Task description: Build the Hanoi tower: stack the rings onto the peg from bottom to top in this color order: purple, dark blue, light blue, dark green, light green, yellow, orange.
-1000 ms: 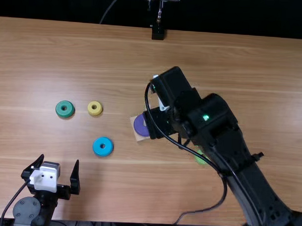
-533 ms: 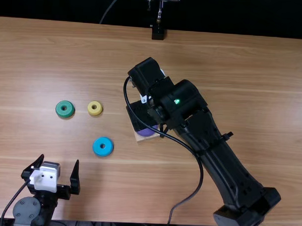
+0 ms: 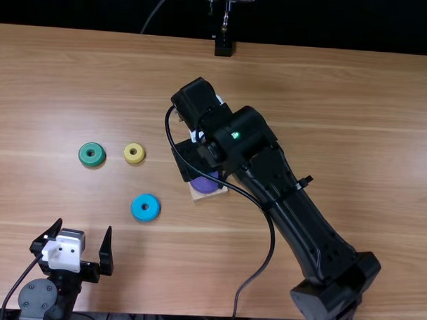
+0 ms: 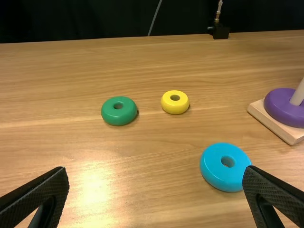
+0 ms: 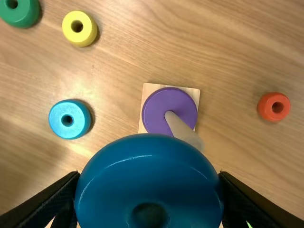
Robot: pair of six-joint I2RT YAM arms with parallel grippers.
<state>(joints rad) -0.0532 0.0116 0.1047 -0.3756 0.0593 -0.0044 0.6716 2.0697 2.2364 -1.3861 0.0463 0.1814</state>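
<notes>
My right gripper [image 3: 194, 161] is over the wooden base [image 3: 211, 195], where the purple ring [image 3: 203, 184] lies around the peg. In the right wrist view the right gripper [image 5: 149, 192] is shut on the dark blue ring [image 5: 149, 166], close to the camera, and the pale peg [image 5: 183, 129] rises just beyond that ring's edge. My left gripper [image 3: 84, 229] stands open at the near left; in its wrist view the left gripper [image 4: 156, 183] has nothing between its fingers. The light blue ring [image 3: 145, 207], dark green ring [image 3: 92, 154] and yellow ring [image 3: 134, 153] lie left of the base.
An orange ring [image 5: 274, 106] lies on the table, across the base from the light blue one. A sliver of light green [image 5: 249, 224] peeks out beside the right gripper's finger. A black fixture [image 3: 223, 46] stands at the far edge.
The right arm has swung left and slightly away from the near edge, bringing its gripper over the base. The left arm and the loose rings left of the base are unmoved.
</notes>
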